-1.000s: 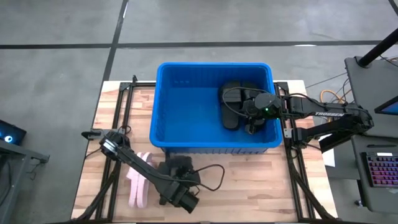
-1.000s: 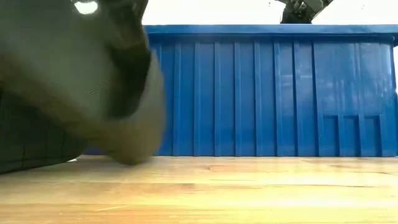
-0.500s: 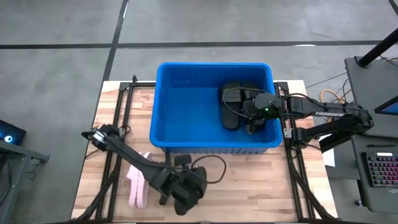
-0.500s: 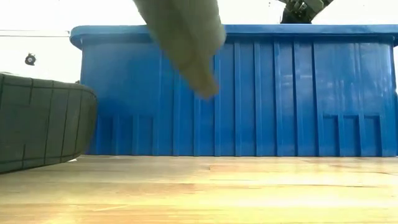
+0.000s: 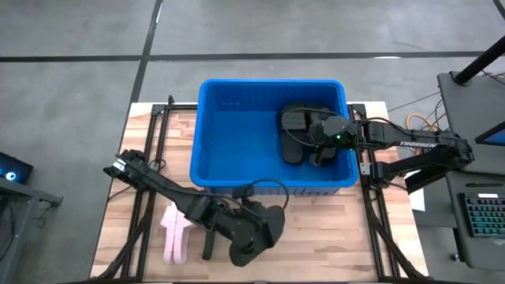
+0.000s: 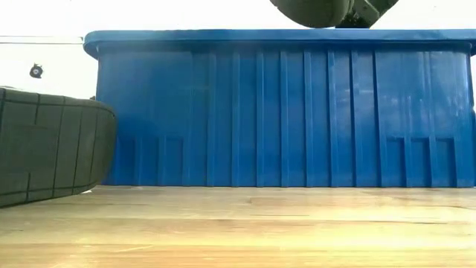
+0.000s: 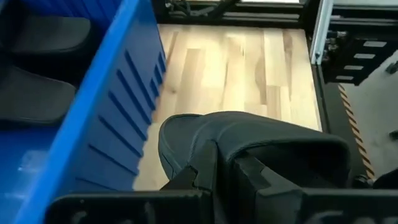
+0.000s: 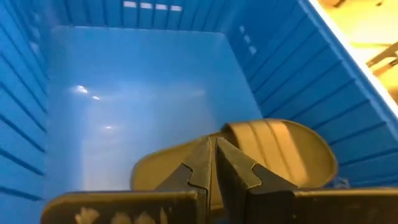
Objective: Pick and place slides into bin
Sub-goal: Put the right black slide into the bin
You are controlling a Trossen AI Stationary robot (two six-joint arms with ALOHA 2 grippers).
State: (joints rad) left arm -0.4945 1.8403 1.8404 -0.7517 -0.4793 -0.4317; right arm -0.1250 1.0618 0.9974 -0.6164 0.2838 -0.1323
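The blue bin (image 5: 229,118) stands mid-table, with black slides (image 5: 293,130) lying on its floor at the right. My left gripper (image 7: 227,173) is in front of the bin's near wall, shut on another black slide (image 7: 261,137), which shows in the low view (image 6: 312,9) at rim height. My right gripper (image 8: 214,163) hangs shut over the slides in the bin (image 8: 280,149); I see no touch. Pale pink slides (image 5: 173,233) stand on their side edges at the near left. One more black slide (image 6: 52,145) rests by the near edge, sole showing. My left gripper pinches the black slide between its two fingers (image 7: 205,171), at the edge of the wide strap (image 7: 233,152). The fingers slant downward toward the table's right. The slide is lifted clear of the table, its rounded end (image 7: 177,137) pointing away from the gripper.
The bin's tall near wall (image 6: 282,112) rises between the lifted slide and the bin's inside. Bare wood (image 5: 331,237) lies at the near right. Dark frame rails (image 5: 371,213) run along the table's sides.
My left gripper has risen from the table and swung toward the right edge and the bin, tipping from steeply down to a shallower slant. The black slide has gone up with it, from table level to the height of the bin's rim.
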